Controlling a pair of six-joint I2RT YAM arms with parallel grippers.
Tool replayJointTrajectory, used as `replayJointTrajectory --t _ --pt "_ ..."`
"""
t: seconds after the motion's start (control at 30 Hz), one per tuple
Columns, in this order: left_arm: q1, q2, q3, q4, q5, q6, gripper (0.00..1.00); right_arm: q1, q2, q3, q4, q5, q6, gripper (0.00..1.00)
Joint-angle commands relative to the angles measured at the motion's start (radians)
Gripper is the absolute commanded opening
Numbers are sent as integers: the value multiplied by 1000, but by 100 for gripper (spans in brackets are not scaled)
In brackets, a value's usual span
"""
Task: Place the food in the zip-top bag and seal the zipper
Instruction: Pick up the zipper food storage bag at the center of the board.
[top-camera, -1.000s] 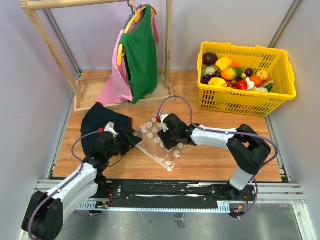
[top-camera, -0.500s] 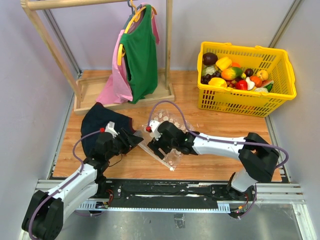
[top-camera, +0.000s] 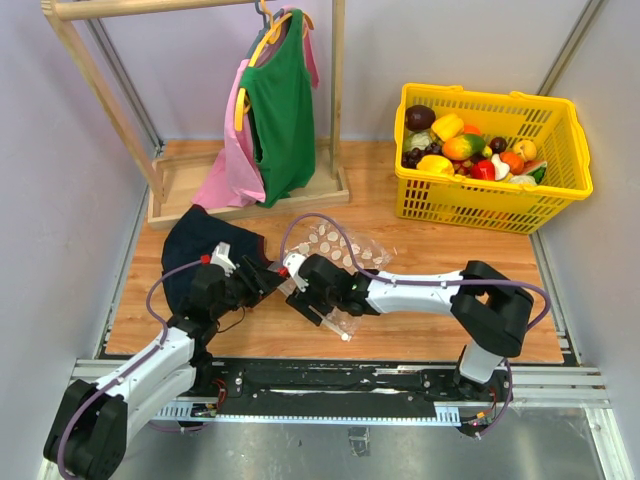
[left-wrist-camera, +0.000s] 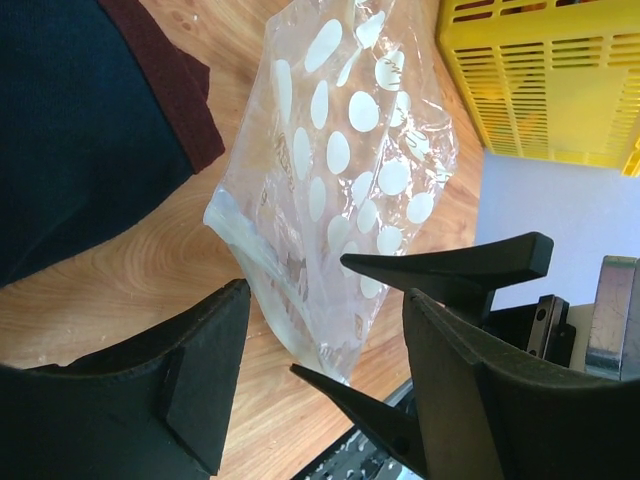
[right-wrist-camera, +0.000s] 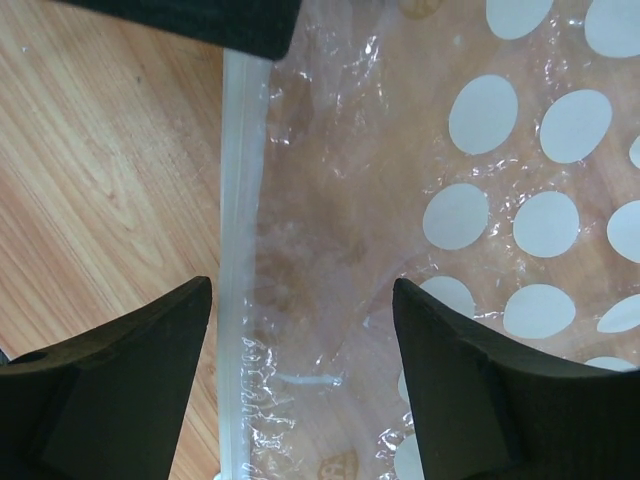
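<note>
Far left, back of the surface (top-camera: 420, 325): a wooden rack (top-camera: 95, 100) carries a green shirt (top-camera: 282, 110) and a pink garment (top-camera: 230, 175). In front of it a dark cloth (top-camera: 195, 245) lies rumpled on the wood.

Left tool (top-camera: 265, 282) sits low at the right edge of the dark cloth, pointing at the bag. In the wrist view its jaws (left-wrist-camera: 325, 295) stand well apart with nothing gripped. The bag's near edge shows in the gap between them, and neither pad presses on it.

Centre: the bag (top-camera: 345, 250), clear with white dots, lies on the wood just right of the dark cloth. The zipper (left-wrist-camera: 270, 290) runs along the bag's near-left edge, a pale straight strip.

Right tool (top-camera: 305, 297) reaches across from the right and hangs over the bag's near-left corner, close to the left tool. Its jaws (right-wrist-camera: 300, 290) are spread wide and hold nothing. The zipper (right-wrist-camera: 240, 180) and dotted plastic lie below the gap. Whether the fingertips touch the plastic cannot be told.

Far right, back: a yellow basket (top-camera: 480, 205) holds the food (top-camera: 465, 145), a heap of mixed fruit and vegetables, well apart from the bag.
</note>
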Motion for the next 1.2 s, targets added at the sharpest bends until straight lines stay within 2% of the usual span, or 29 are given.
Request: replayJointTrajectory --t 0.0,0.1,0.33,0.5,0.6,0.73,0.97,1.07,1.17 --pt "-6 5 -11 37 18 -6 66 28 24 42 7 59 -15 72" --pt "-8 4 -13 38 19 -6 66 32 20 41 6 89 -15 63" --pt "-7 7 -14 40 21 -6 66 41 -6 29 15 147 -12 29" --pt "-7 12 -14 40 24 -8 66 44 7 33 8 206 -2 15" --pt "-7 16 -14 35 22 -8 66 45 19 38 4 220 -2 17" --pt "-7 27 -14 29 18 -10 66 45 39 41 10 246 -11 30" --pt "-7 52 -14 25 15 -11 68 45 89 49 22 269 -28 44" --pt "-7 56 -13 26 16 -11 68 45 101 49 31 280 -28 43" --pt "-7 58 -11 26 16 -10 68 44 107 45 39 283 -25 37"
